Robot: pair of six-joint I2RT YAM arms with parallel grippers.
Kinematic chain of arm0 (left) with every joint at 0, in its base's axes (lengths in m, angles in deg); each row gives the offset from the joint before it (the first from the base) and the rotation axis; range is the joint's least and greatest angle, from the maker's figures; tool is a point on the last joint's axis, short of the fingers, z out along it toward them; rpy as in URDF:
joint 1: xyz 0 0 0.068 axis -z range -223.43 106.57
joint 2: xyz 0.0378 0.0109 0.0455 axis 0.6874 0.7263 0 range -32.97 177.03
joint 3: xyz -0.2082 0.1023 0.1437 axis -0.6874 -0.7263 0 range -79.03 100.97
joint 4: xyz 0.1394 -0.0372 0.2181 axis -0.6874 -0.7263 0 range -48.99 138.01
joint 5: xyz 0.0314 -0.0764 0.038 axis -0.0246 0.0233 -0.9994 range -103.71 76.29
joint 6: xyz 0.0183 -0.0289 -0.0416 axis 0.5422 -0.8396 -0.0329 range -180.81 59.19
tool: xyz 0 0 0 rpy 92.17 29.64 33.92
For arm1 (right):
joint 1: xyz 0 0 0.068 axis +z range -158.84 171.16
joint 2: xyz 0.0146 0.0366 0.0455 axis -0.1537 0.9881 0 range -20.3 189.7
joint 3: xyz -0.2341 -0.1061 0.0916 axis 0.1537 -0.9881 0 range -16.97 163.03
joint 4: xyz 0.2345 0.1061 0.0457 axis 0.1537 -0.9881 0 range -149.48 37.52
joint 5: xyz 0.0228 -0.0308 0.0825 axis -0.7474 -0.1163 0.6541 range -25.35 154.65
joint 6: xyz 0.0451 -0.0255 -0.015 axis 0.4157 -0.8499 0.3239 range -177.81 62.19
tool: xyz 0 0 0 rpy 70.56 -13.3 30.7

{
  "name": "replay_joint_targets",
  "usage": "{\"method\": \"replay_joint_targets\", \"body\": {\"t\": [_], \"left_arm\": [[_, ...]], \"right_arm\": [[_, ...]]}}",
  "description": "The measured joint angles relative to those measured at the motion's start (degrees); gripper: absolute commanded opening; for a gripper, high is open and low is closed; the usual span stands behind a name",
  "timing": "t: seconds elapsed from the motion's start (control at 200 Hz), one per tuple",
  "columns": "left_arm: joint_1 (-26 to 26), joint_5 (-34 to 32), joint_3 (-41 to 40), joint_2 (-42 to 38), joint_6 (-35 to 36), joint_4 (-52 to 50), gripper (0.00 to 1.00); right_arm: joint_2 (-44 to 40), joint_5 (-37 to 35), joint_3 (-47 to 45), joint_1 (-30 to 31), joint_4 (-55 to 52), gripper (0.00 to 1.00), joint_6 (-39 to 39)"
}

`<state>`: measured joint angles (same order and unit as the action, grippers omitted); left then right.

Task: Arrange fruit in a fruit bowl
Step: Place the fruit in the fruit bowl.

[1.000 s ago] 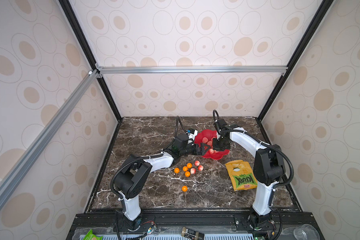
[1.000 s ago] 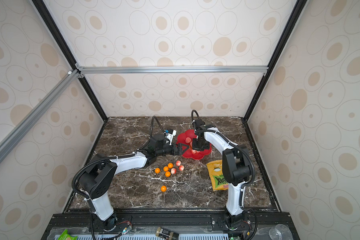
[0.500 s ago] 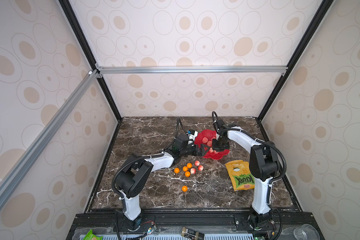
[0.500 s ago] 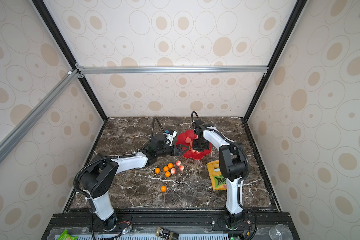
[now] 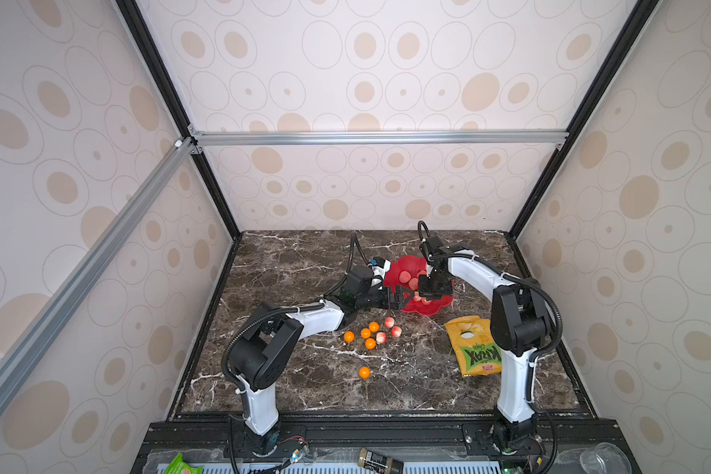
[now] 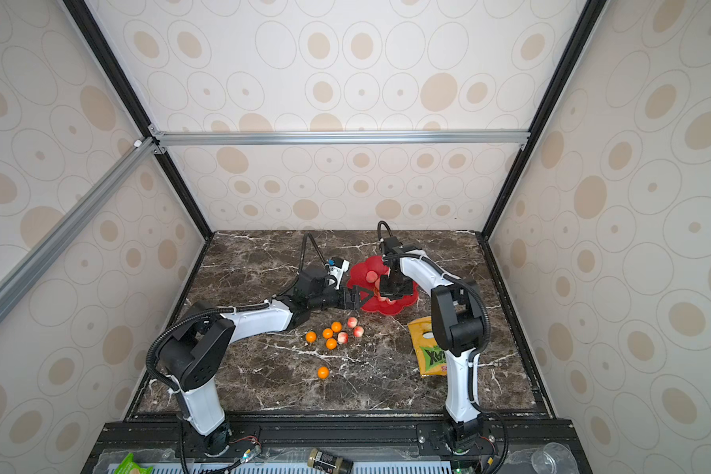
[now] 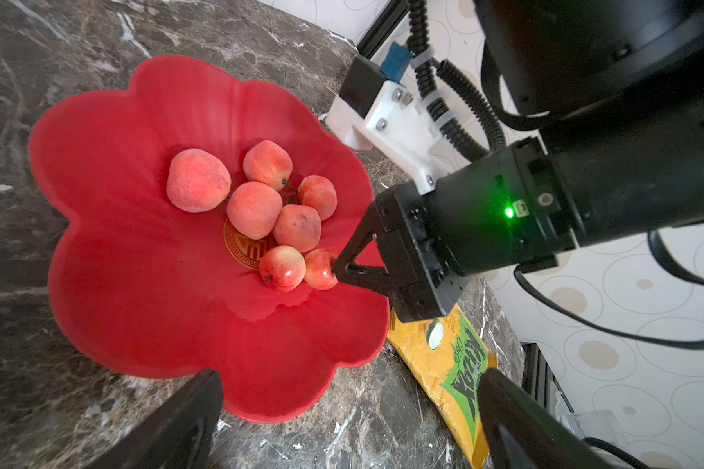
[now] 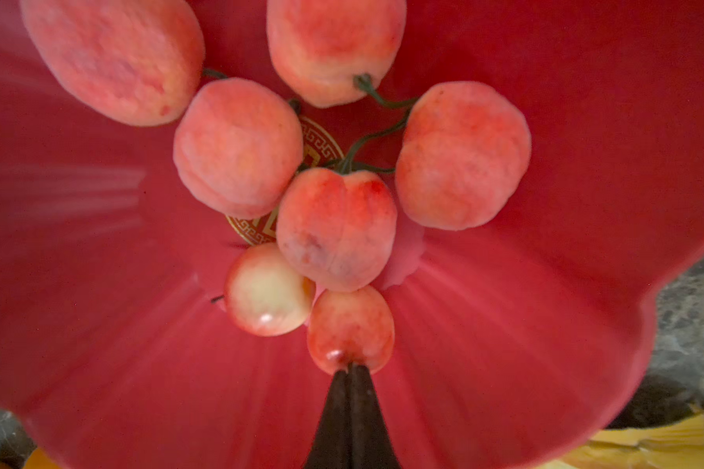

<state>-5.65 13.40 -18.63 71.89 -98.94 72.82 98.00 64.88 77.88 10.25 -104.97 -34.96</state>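
At the bottom centre of a top view, nearest the arm bases, a lone orange fruit point(image 5: 364, 372) sits apart on the stone. Just above it in the frame lies a cluster of loose fruit point(image 5: 381, 337), four orange and three pink, with the snack bag point(image 5: 475, 349) to their right. All look small and light, so they should roll readily on the polished top. The glossy orange ones are likely slippery, and a pinch across the widest middle from straight above seems safest. Farther up, the fruit bowl point(image 5: 403, 266) holds seven pink fruits point(image 7: 255, 209) bunched over its gold emblem; the fuzzy ones are probably grippier, and some seem joined by thin green stems. The left gripper point(image 5: 400, 294) hovers at the bowl's lower-left rim, jaws spread wide with nothing between them. The right gripper point(image 7: 336, 270) is inside the bowl, jaws pressed together, its tip touching a small glossy fruit point(image 8: 350, 329); whether it pinches a stem cannot be told. The shallow, smooth plastic bowl may slide if nudged. The marble tabletop point(image 5: 304, 262) is dark, veined and level. Beyond it rise cream walls point(image 5: 366, 188) with beige ovals, crossed by an aluminium bar point(image 5: 378, 137).
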Motion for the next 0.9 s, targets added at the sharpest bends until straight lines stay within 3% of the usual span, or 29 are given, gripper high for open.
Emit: {"method": "replay_joint_targets", "body": {"t": [0.43,0.9], "left_arm": [[0.0,0.0,0.0,0.0,0.0,-0.1,0.99],[0.3,0.0,0.0,0.0,0.1,-0.2,0.99]], "right_arm": [[0.6,0.4,0.0,0.0,0.1,0.11,0.0],[-0.1,0.3,-0.2,0.0,0.2,0.29,-0.2]]}}
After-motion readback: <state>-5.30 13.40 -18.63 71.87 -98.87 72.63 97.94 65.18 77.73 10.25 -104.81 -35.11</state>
